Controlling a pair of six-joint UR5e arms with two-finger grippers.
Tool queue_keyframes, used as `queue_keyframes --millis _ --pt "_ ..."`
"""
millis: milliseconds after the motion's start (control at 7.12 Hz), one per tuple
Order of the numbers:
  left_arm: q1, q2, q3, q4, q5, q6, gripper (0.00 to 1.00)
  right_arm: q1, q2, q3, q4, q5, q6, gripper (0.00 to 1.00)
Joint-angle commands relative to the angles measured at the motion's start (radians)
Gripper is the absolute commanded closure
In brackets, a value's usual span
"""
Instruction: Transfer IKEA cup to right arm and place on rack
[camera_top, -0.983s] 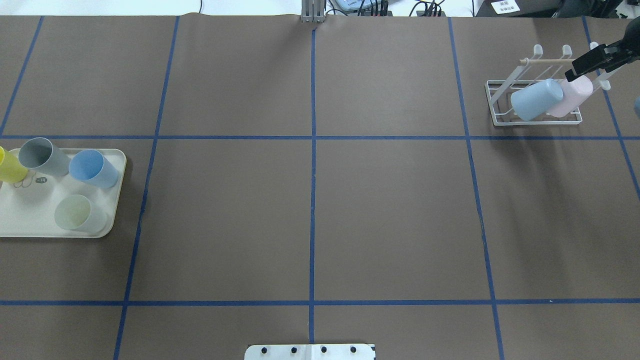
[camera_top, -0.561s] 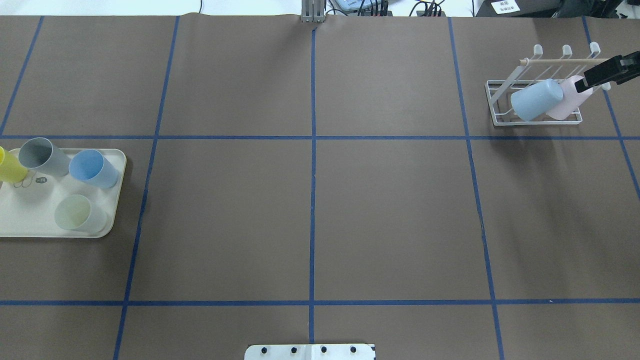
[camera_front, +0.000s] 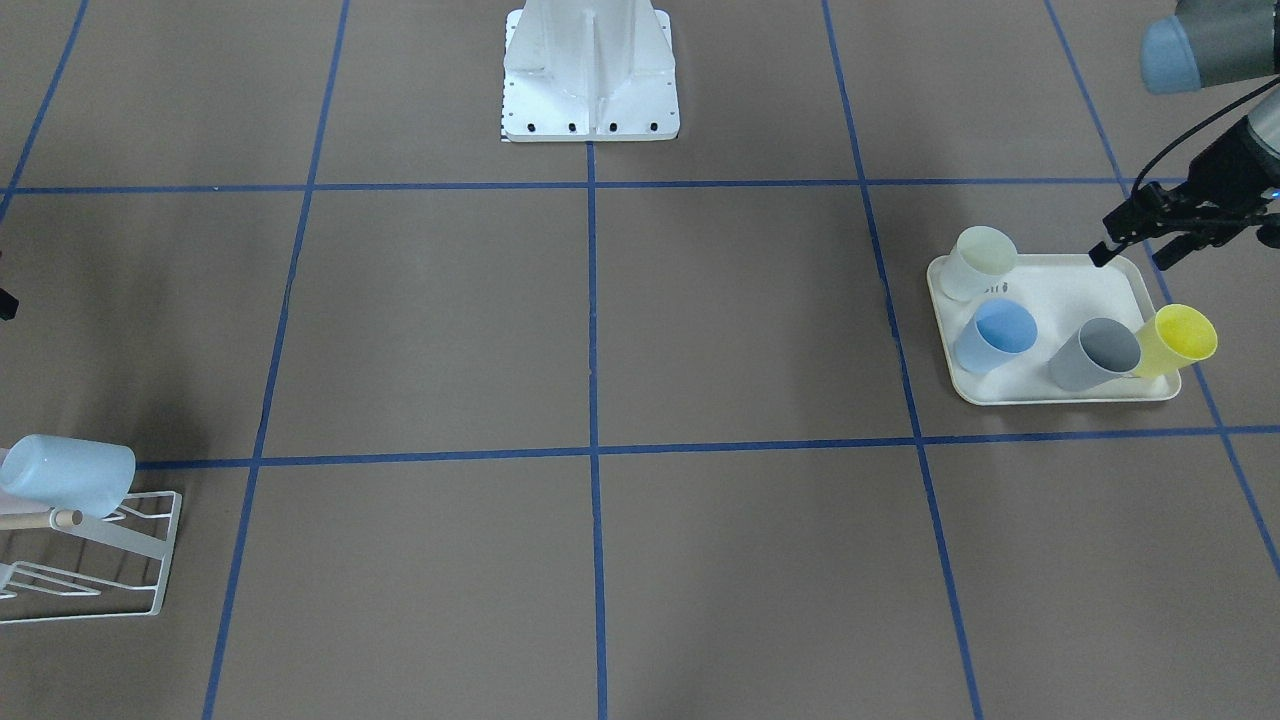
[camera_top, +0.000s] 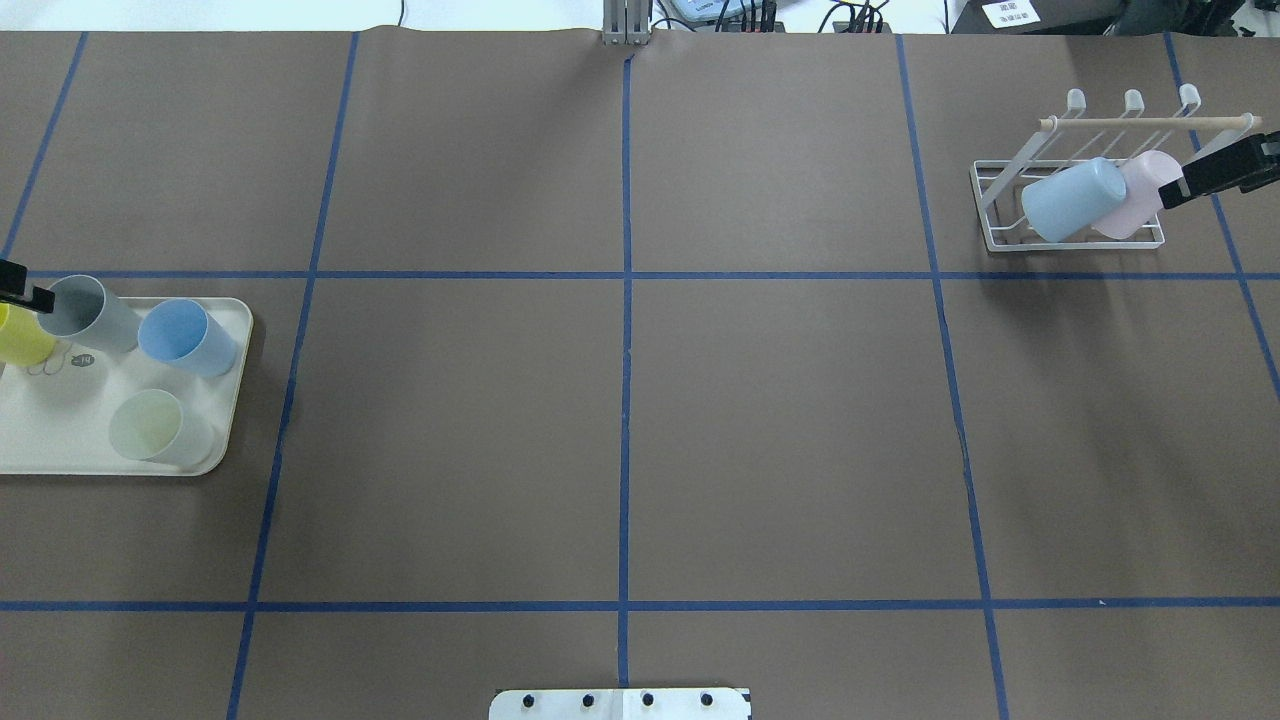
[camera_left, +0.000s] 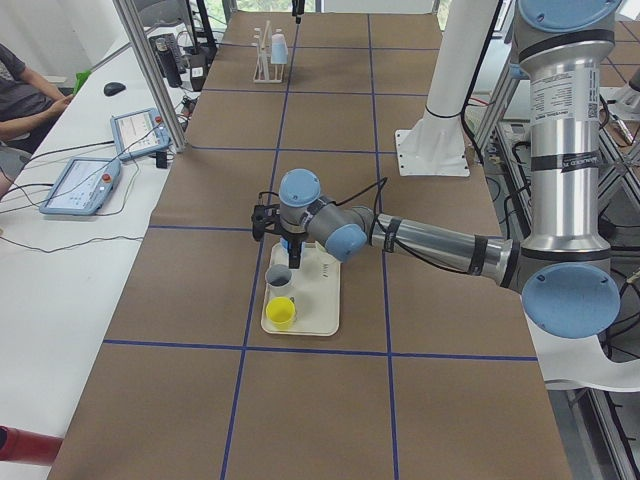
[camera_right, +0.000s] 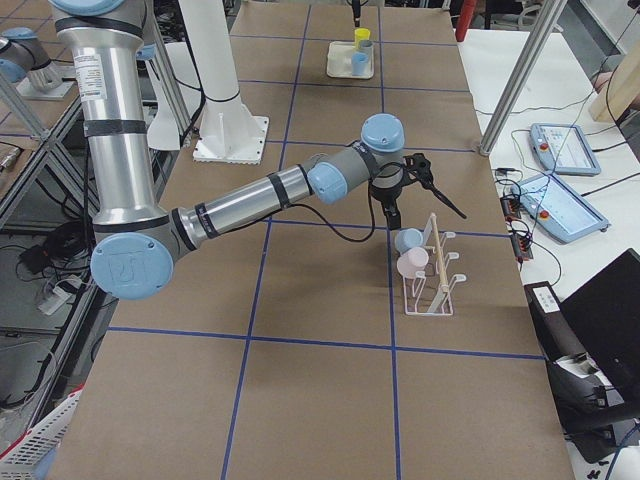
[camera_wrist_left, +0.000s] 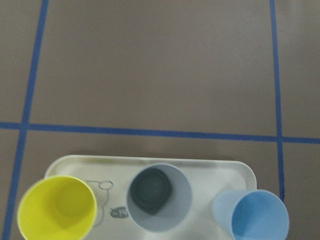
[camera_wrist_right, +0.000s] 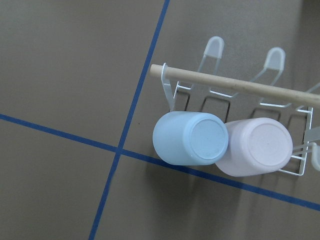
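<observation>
Overhead exterior view: pink cup (camera_top: 1138, 192) hangs tilted on the rack (camera_top: 1075, 245), far right, just beside the right gripper (camera_right: 425, 218), its fingers wide and empty. Left gripper (camera_front: 1130, 258), fingers also wide, hovers by the tray (camera_front: 1085, 283) at left.

light: bright, even | shadows: soft | wrist views: perhaps slightly blurred

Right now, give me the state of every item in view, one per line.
Light blue cup: mouth down on rack.
Pink cup: mouth down on rack.
Rack: holds two cups.
Tray: holds four cups.
Yellow cup: upright, empty.
Grey cup: upright, empty.
Blue cup: upright, empty.
Pale green cup: upright, empty.
Left hand: open, empty.
Right hand: open, empty.
</observation>
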Motion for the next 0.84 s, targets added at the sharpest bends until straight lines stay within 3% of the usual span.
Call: queue_keyframes --millis 0,281,702 --pt "0.180 0.008 -0.024 0.002 0.122 -0.103 0.06 0.000 -0.017 0.013 0.000 0.001 0.001 0.02" --pt "0.212 0.008 -0.013 0.002 0.135 -0.105 0.29 0.000 -0.026 0.019 0.000 0.001 -0.001 0.02" --pt "0.230 0.012 -0.010 0.002 0.137 -0.103 0.35 0.000 -0.027 0.019 0.000 0.001 -0.001 0.02"
